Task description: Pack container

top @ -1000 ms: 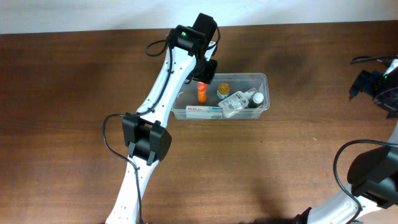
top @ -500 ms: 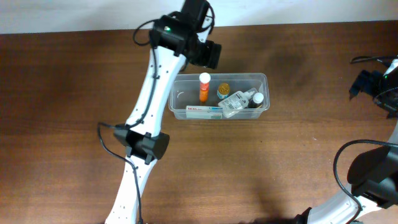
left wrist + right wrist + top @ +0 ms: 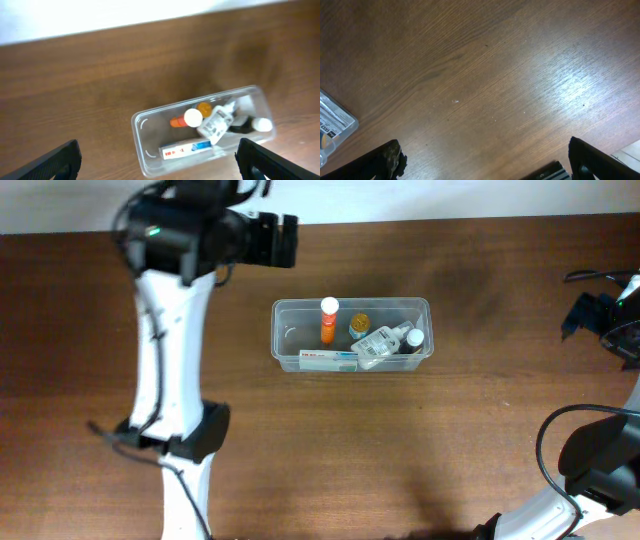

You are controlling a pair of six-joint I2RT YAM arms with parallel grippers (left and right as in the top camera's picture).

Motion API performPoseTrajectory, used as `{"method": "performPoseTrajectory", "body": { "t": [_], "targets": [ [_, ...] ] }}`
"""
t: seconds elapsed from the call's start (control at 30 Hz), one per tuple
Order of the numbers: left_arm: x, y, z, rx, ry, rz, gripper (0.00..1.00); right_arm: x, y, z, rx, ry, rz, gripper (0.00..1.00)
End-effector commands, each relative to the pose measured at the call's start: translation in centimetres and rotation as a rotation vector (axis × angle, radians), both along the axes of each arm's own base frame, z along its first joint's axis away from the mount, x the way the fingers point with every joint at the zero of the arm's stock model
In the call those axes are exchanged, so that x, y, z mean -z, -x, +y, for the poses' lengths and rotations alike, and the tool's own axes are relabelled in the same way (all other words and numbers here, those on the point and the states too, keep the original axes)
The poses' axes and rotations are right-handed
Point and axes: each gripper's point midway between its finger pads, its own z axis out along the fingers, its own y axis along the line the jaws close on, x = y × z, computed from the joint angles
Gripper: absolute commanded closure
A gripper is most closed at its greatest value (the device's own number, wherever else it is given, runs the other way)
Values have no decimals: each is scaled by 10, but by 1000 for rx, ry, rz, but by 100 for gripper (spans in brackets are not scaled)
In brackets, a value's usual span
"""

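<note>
The container (image 3: 291,336) is a clear rectangular tub in the middle of the brown table. Inside it an orange bottle (image 3: 327,323) with a white cap stands upright. An amber bottle (image 3: 359,326), a clear bottle (image 3: 386,342) lying on its side and a white box (image 3: 327,361) share the tub. My left gripper (image 3: 285,240) hangs open and empty to the back left of the tub, clear of it. The left wrist view looks down on the container (image 3: 147,131) between the wide-spread fingers of the left gripper (image 3: 159,162). My right gripper (image 3: 585,318) is far right, open, over bare wood.
The table's back edge meets a white wall close behind the left gripper. In the right wrist view the right gripper (image 3: 490,162) holds nothing, and a corner of the container (image 3: 335,122) shows at the left edge. Black cables lie at the far right.
The left gripper opened, let go of the orange bottle in the container, then rose and swung back-left away from it. The right arm stayed still.
</note>
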Motion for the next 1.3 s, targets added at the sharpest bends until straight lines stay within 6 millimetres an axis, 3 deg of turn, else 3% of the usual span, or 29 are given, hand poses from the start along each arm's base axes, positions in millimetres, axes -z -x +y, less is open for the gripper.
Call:
{"method": "performPoseTrajectory", "body": {
  "t": [0.0, 0.17, 0.4, 0.6, 0.7, 0.97, 1.13, 1.27],
  "targets": [
    [-40, 36, 8, 38, -2, -68, 1, -6, 1, 0, 13, 9, -16, 2],
    [-43, 96, 28, 35, -30, 13, 1, -6, 1, 0, 13, 9, -16, 2],
    [1, 177, 49, 45, -56, 195, 1, -6, 1, 0, 13, 9, -16, 2],
    [36, 222, 61, 9, -55, 313, 1, -6, 1, 0, 13, 9, -16, 2],
    [44, 230, 64, 6, -61, 332, 1, -6, 1, 0, 13, 9, -16, 2],
    [44, 228, 64, 4, -62, 325, 1, -6, 1, 0, 13, 9, -16, 2],
    [44, 214, 58, 11, -48, 275, 1, -6, 1, 0, 13, 9, -16, 2],
    [60, 200, 57, 35, -93, 247, 1, -6, 1, 0, 13, 9, -16, 2]
  ]
}}
